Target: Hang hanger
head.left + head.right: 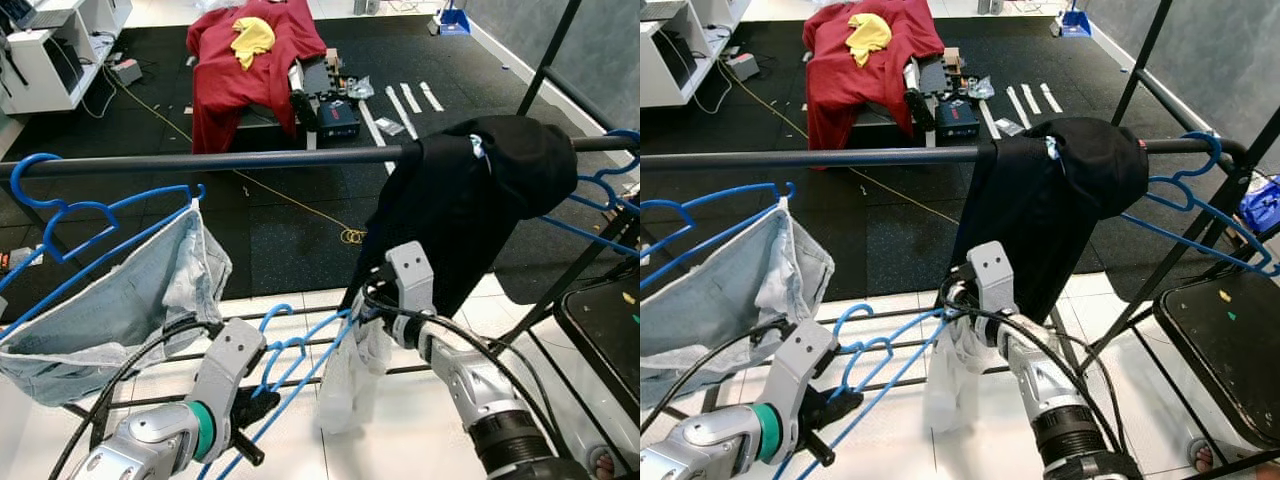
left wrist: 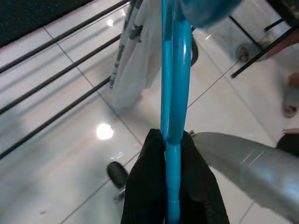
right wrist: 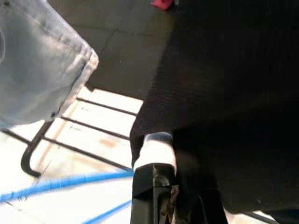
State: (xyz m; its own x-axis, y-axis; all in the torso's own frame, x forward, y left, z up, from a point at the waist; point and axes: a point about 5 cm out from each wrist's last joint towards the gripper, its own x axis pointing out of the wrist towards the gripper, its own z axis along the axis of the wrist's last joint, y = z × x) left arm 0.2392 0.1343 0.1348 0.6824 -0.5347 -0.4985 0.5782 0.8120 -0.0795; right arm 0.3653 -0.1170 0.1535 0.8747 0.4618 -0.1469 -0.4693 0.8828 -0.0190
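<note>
Blue hanger with white garment held below the rail

Left gripper [image 1: 262, 405] is clamped on the blue hanger [image 1: 300, 352]; right gripper [image 1: 362, 300] fingers: cannot tell. No writing is legible.

Glossy blue plastic hanger [image 1: 300, 362], faded denim [image 1: 120, 300]

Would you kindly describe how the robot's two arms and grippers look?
Both arms are silver metal with black cables looping alongside. The left arm has a green ring at the wrist; the right arm has a black ribbed collar. Grey perforated brackets lead to black fingers.

Red cloth [image 1: 250, 62], black floor mat [image 1: 270, 215]
</note>
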